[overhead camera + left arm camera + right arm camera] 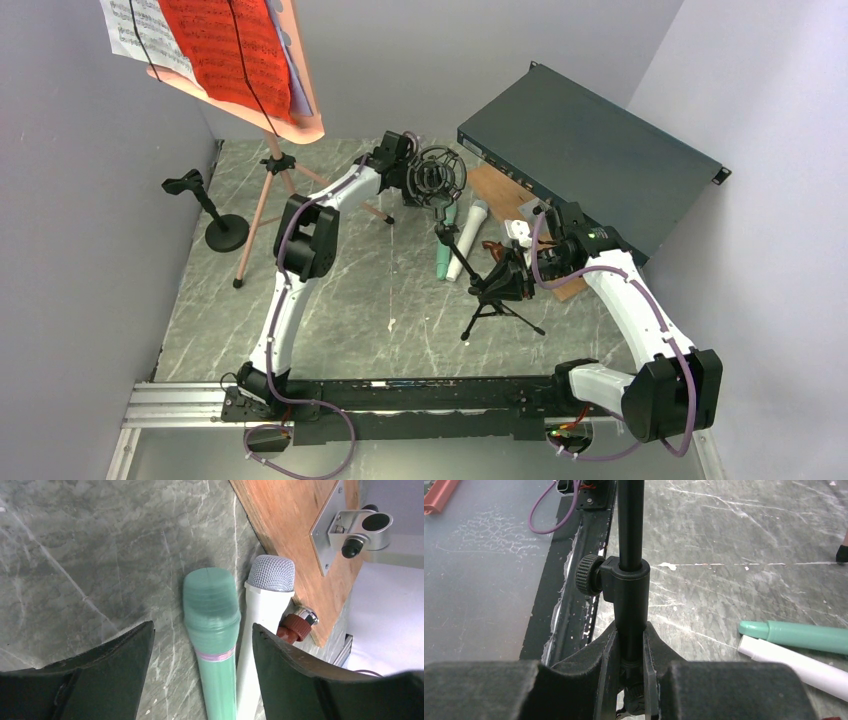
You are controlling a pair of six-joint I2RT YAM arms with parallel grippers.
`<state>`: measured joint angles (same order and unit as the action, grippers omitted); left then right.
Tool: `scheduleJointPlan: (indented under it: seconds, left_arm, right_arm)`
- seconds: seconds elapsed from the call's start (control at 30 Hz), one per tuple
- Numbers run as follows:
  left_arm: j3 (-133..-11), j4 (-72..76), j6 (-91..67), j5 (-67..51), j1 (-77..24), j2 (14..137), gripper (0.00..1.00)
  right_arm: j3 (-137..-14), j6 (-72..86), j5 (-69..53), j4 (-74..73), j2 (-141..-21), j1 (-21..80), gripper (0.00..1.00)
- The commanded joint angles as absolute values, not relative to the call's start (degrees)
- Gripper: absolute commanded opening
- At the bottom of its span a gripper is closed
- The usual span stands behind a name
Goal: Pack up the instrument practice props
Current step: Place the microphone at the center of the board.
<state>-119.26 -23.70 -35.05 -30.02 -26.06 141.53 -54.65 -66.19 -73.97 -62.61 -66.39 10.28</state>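
At mid-tabletop, just beside the board (295,525), the green mic (212,625) and white mic (265,610) lie side by side. The left tool (200,635) hangs over them, jaws apart, gripping nothing. The right tool (630,650) is clamped on the pole of the tripod mount (630,540), toward the near right. The pink stand (262,205) with its sheets (225,45) stands at the far left corner, and the round-base mount (222,228) by the left edge.

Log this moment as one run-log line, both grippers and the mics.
left gripper: open over green microphone | green microphone: flat on table, beside white microphone | right gripper: shut on tripod microphone mount
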Motion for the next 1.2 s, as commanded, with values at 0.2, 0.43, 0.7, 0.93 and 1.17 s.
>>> scheduleJointPlan:
  seconds: [0.2,0.43,0.7,0.93,1.17]
  left_arm:
    - [-110.8,-20.5,-32.6,-27.8,-26.2,128.5,0.75]
    - [-91.9,-13.5,-28.7,-30.8,-28.5,114.6,0.75]
    - [-71.9,-3.7,-28.1,-28.7,-32.0,100.6,0.76]
    - [-56.4,8.4,-27.0,-25.3,-33.8,89.8,0.77]
    - [-41.1,24.4,-27.3,-25.3,-36.0,76.2,0.80]
  right_arm:
    - [-57.9,-67.2,-79.1,-58.5,-65.2,7.4,0.00]
    - [-58.3,-67.9,-80.3,-59.5,-65.3,7.4,0.00]
    - [-58.1,-67.5,-80.8,-59.4,-65.3,7.4,0.00]
    - [-57.8,-66.4,-80.9,-58.2,-65.2,7.4,0.00]
    - [-57.3,-64.4,-81.0,-56.5,-65.3,7.3,0.00]
